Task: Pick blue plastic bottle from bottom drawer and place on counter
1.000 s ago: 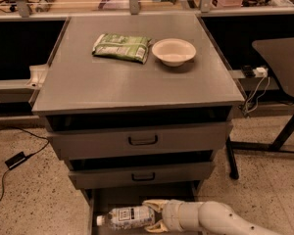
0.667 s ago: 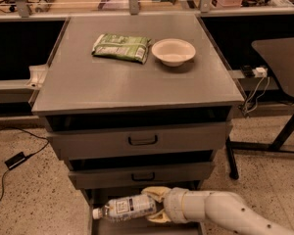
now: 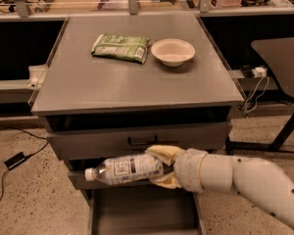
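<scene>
Lower centre of frame: claw point(image 3: 159, 167) clamped on base end of bottle point(image 3: 118, 169). The bottle lies level, cap pointing left, held in air above open bottom drawer point(image 3: 142, 214), below worktop point(image 3: 112, 82).

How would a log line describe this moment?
claw: shut on blue plastic bottle | bottle: horizontal, above open bottom drawer | counter: not yet reached

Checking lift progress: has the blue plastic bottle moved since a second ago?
Yes. Held by the gripper, the blue plastic bottle has risen out of the bottom drawer and now hangs just below the top drawer's handle.
</scene>
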